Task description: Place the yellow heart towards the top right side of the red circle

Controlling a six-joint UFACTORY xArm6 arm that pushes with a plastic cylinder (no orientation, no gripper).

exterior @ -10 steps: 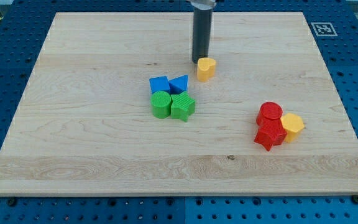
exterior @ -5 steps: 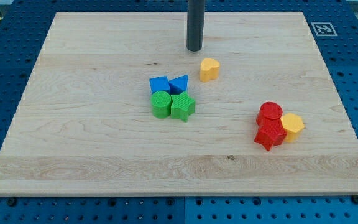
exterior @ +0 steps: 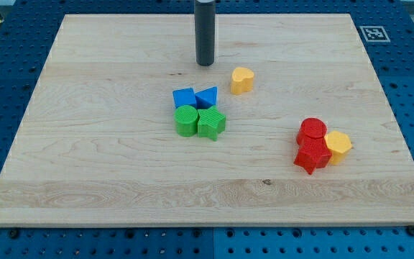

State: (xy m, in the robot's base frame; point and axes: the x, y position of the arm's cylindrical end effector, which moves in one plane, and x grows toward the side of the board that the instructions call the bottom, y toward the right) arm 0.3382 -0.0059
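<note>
The yellow heart [exterior: 241, 80] lies near the board's upper middle. The red circle [exterior: 313, 131] sits at the right, touching a red star [exterior: 311, 156] below it and a yellow hexagon [exterior: 338, 144] to its right. My tip [exterior: 205, 63] is on the board up and to the left of the yellow heart, with a gap between them. The heart lies well up and to the left of the red circle.
A cluster sits left of centre: a blue cube [exterior: 184, 98], a blue triangle [exterior: 207, 96], a green cylinder [exterior: 187, 120] and a green star [exterior: 211, 123]. The wooden board [exterior: 85, 173] rests on a blue pegboard. A marker tag [exterior: 373, 33] is at the top right corner.
My tip has moved away from the yellow heart, up and to the left. The heart shifted slightly right and down at first and now rests still.
</note>
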